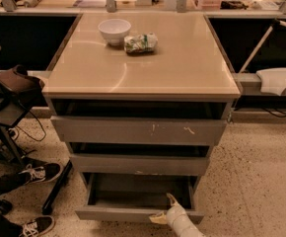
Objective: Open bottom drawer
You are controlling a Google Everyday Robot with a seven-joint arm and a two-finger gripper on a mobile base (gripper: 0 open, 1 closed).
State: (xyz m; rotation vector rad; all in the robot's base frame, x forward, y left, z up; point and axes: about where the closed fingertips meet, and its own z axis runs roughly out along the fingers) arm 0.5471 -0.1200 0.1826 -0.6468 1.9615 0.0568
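The tool (163,209) sits at the lowest front edge of the desk (148,75), right of its middle, with its white arm rising from below. Its fingers (171,199) are apart and straddle the top edge of the bottom drawer (118,214): one reaches inside the box, the other lies against the front. The bottom drawer is the lowest of the desk's three and stands pulled well out, its shallow grey box showing. Above it, the middle drawer (138,165) and the top drawer (133,131), marked with pale scratches, each stick out a little. Left of the desk, two sneakers (40,173) rest on the speckled floor (251,181). At the desk's far end, a white bowl (114,31) stands just beside a crumpled packet (140,43).
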